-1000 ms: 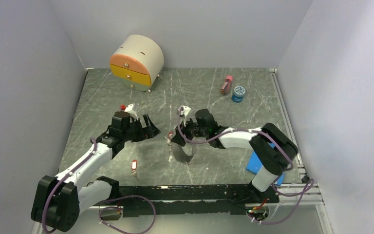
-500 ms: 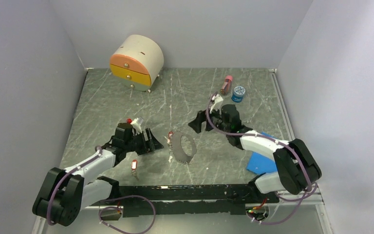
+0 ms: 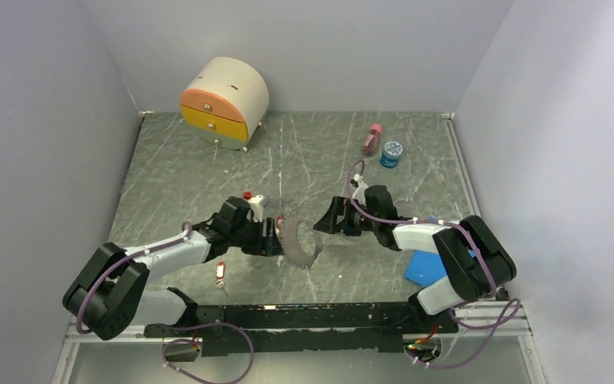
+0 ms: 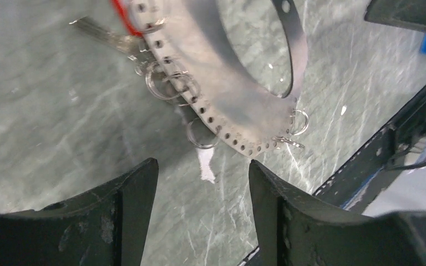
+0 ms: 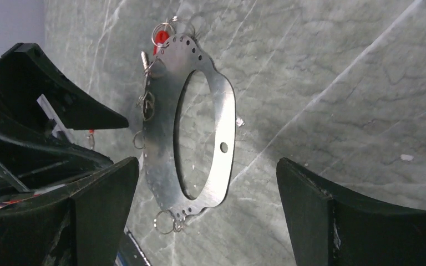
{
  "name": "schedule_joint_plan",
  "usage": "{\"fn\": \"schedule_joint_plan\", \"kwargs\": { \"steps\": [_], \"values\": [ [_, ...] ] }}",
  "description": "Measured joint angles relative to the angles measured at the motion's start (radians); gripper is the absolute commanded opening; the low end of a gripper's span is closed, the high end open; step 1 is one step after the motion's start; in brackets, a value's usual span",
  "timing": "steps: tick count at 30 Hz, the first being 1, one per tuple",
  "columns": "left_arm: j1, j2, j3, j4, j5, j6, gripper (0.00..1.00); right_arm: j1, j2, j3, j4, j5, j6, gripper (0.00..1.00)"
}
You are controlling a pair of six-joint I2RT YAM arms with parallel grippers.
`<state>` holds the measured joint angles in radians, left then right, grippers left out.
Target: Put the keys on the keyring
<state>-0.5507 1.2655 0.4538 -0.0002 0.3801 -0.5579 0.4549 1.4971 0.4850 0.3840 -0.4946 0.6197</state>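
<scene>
Lying between the left gripper [image 3: 269, 235] and the right gripper [image 3: 325, 222], the keyring [image 3: 300, 242] is sitting closest to the left one, with a loose key [image 3: 220, 274] beside that arm. The left wrist view is showing parted, empty jaws with the ring's edge just ahead. The right wrist view is showing wide, empty jaws, its long axis pointing away between them.

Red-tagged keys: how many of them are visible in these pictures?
2. One red-tagged metal key lies loose on the grey marbled table; the other key sits at the rim of the flat perforated silver keyring. More may be hidden.
</scene>
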Motion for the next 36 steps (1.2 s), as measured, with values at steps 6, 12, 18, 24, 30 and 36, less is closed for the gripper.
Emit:
{"fn": "schedule_joint_plan", "kwargs": {
  "steps": [6, 12, 18, 24, 30, 36],
  "values": [
    [-0.158, 0.022, 0.126, -0.103, -0.155, 0.119, 0.68, 0.000, -0.022, -0.021, -0.006, -0.021, 0.020, 0.94],
    [-0.166, -0.069, 0.133, -0.134, -0.267, 0.217, 0.69, 0.021, -0.009, 0.024, -0.089, -0.008, -0.029, 0.82],
    [-0.166, -0.185, 0.050, -0.037, -0.181, 0.380, 0.68, 0.127, 0.025, 0.156, -0.240, 0.057, -0.122, 0.74],
    [-0.167, -0.245, -0.098, 0.111, -0.076, 0.532, 0.68, 0.199, 0.104, 0.299, -0.276, 0.062, -0.168, 0.71],
    [-0.167, -0.315, -0.190, 0.256, -0.045, 0.646, 0.68, 0.197, 0.227, 0.332, -0.263, 0.015, -0.156, 0.70],
    [-0.167, -0.336, -0.210, 0.336, -0.030, 0.742, 0.66, 0.195, 0.217, 0.314, -0.251, 0.015, -0.137, 0.70]
  ]
}}
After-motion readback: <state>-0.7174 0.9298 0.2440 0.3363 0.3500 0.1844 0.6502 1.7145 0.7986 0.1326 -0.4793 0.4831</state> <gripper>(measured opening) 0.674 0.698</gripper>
